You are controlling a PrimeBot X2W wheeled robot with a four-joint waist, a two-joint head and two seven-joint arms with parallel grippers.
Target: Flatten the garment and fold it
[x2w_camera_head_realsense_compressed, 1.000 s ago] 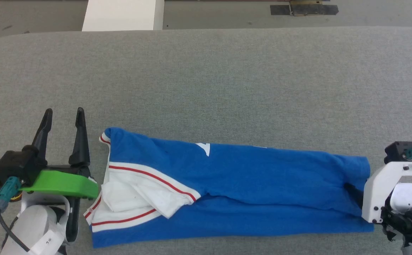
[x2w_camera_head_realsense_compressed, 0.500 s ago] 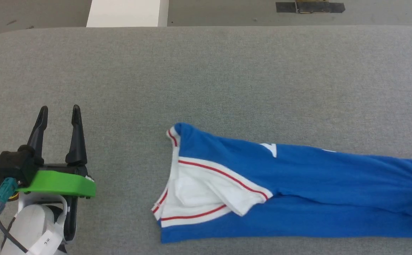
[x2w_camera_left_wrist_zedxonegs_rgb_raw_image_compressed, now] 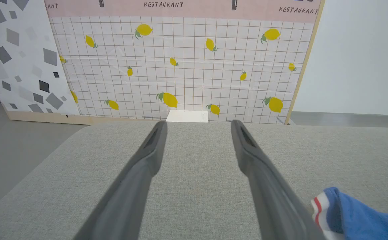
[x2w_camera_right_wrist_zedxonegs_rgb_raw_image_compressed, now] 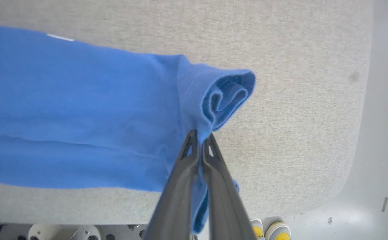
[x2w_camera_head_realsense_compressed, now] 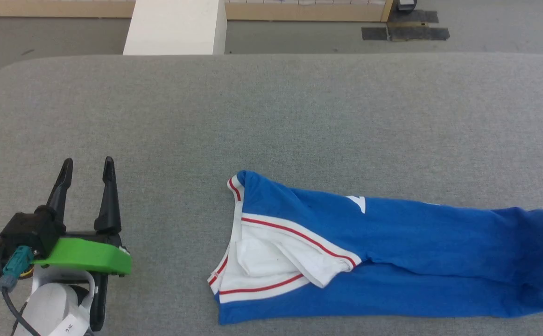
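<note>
Jersey T-shirt (x2w_camera_head_realsense_compressed: 416,252) is seen laid lengthwise along the near side of the grey padded table (x2w_camera_head_realsense_compressed: 271,116), folded into a long blue band. At far left, the left gripper (x2w_camera_head_realsense_compressed: 88,161) is held over bare table, well apart from the shirt. Its fingers (x2w_camera_left_wrist_zedxonegs_rgb_raw_image_compressed: 147,166) are spread wide and nothing is gripped between them. Next, at the shirt's left end, the white sleeves (x2w_camera_head_realsense_compressed: 271,254) with red-striped trim are bunched on top of the blue. A scrap of white lettering (x2w_camera_head_realsense_compressed: 357,201) is glimpsed along the far fold. At far right, the right gripper (x2w_camera_right_wrist_zedxonegs_rgb_raw_image_compressed: 201,133) is clamped tight on the blue hem end. The rolled hem (x2w_camera_right_wrist_zedxonegs_rgb_raw_image_compressed: 227,96) is gathered just past the tips, near the table's rounded corner
</note>
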